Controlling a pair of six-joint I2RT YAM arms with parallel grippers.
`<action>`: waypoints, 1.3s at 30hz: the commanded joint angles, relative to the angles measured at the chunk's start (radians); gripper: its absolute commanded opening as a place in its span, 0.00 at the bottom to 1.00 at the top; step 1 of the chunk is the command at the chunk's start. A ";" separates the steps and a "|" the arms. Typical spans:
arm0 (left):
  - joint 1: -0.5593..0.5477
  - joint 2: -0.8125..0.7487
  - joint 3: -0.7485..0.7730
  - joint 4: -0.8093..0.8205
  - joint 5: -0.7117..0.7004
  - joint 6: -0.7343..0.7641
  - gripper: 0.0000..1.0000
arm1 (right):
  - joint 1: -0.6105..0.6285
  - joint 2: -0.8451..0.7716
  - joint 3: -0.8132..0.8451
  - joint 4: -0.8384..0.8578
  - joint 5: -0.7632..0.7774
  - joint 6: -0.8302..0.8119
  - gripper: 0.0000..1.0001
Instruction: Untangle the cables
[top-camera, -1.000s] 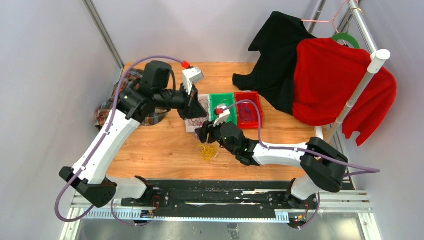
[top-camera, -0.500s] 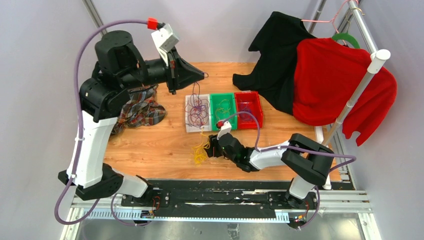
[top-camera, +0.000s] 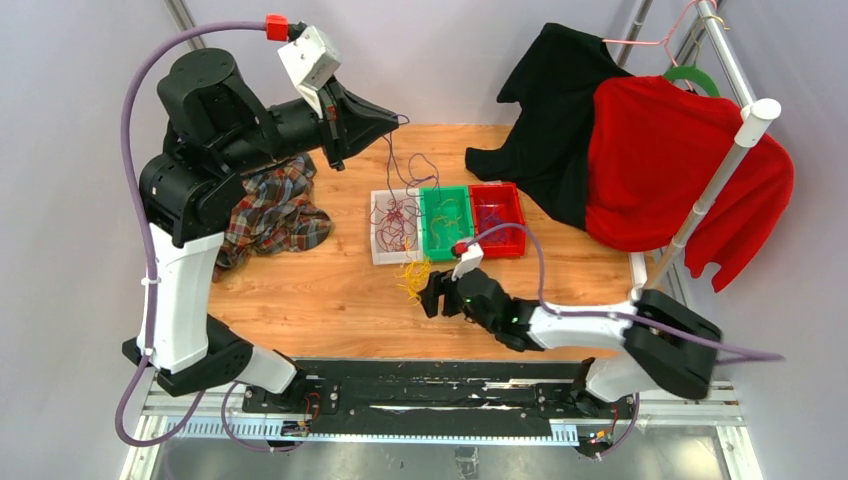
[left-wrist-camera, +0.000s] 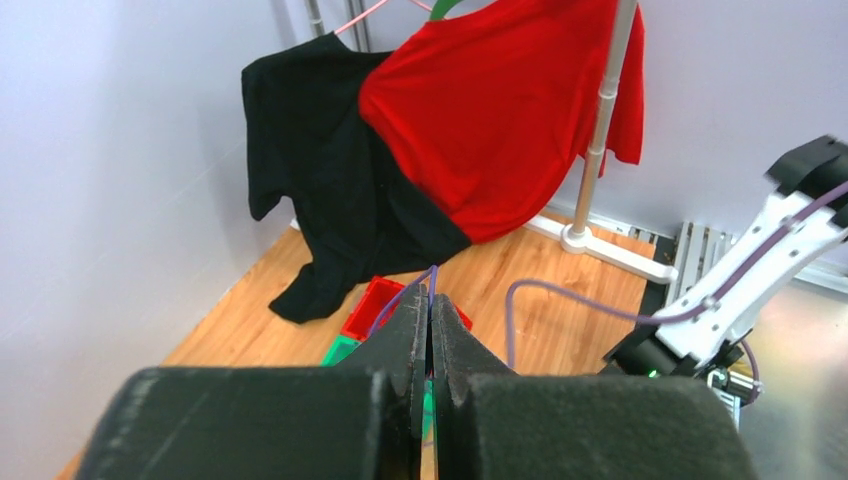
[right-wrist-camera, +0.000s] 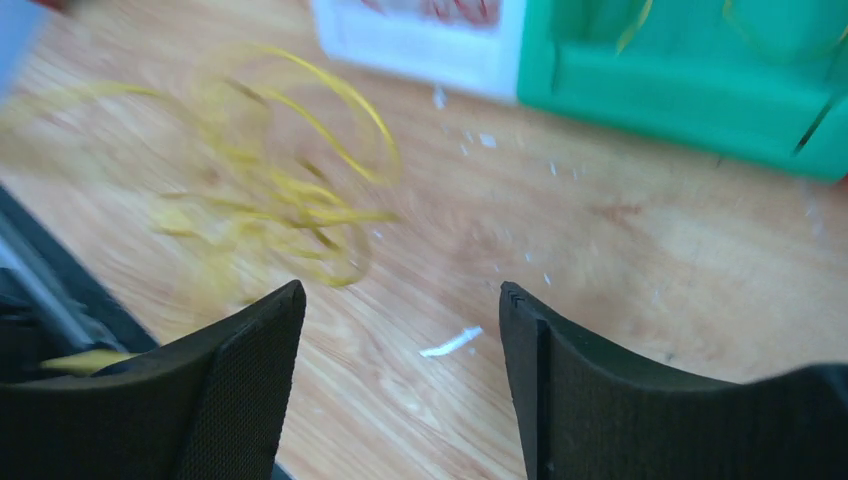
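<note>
My left gripper (top-camera: 396, 118) is raised high over the back of the table and shut on a thin purple cable (top-camera: 420, 170), which hangs down to the tangle of dark red and purple cables (top-camera: 397, 220) in the white tray (top-camera: 378, 252). In the left wrist view the purple cable (left-wrist-camera: 432, 275) leaves the tip of the closed left gripper (left-wrist-camera: 431, 300). A yellow cable bundle (top-camera: 412, 278) lies on the wood in front of the tray. My right gripper (top-camera: 430, 296) is open and empty just right of it. In the right wrist view the yellow bundle (right-wrist-camera: 280, 200) lies ahead and left of the right gripper (right-wrist-camera: 400, 300).
A green bin (top-camera: 445, 222) with yellow strands and a red bin (top-camera: 497, 218) with purple strands stand right of the white tray. A plaid cloth (top-camera: 270, 215) lies at the left. Black and red shirts (top-camera: 640, 150) hang on a rack at the back right.
My left gripper has risen from the tray to high above the table, drawing the purple cable up. My right gripper moved back toward the front edge and opened; the yellow bundle now lies free.
</note>
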 joint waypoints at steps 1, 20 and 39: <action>-0.005 -0.022 -0.024 0.009 -0.010 0.031 0.00 | 0.016 -0.213 0.024 -0.125 0.031 -0.136 0.72; -0.036 -0.021 -0.044 0.009 -0.023 0.036 0.01 | 0.017 -0.245 0.265 -0.092 -0.172 -0.436 0.74; -0.049 0.026 0.096 0.037 -0.062 0.049 0.01 | 0.008 -0.084 -0.014 0.052 -0.036 -0.116 0.01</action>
